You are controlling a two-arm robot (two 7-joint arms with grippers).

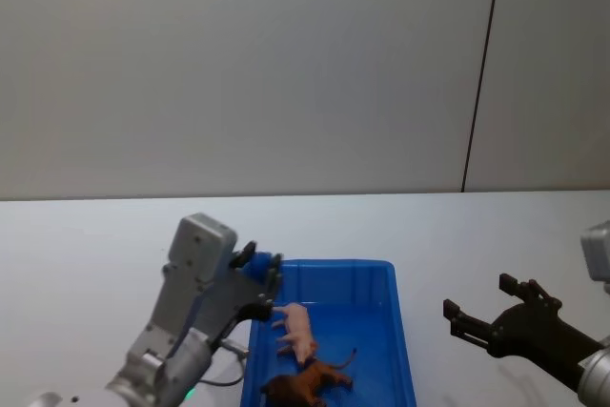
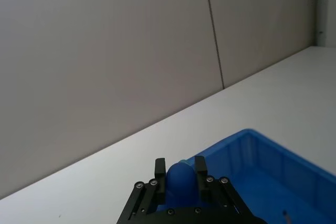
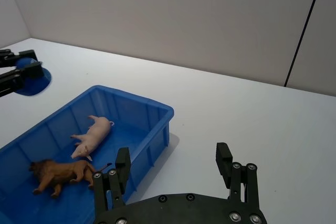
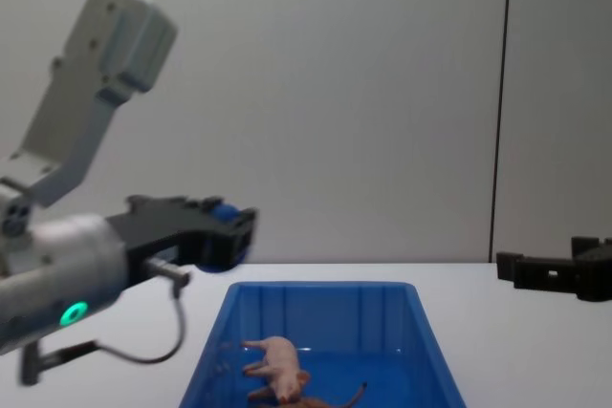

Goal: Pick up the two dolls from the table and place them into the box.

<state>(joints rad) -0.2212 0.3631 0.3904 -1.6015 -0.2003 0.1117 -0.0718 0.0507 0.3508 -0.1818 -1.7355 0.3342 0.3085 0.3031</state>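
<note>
Left gripper (image 2: 181, 174) pinches a blue piece (image 2: 181, 179); right gripper (image 3: 173, 163) gapes beside the box (image 3: 157, 111)
</note>
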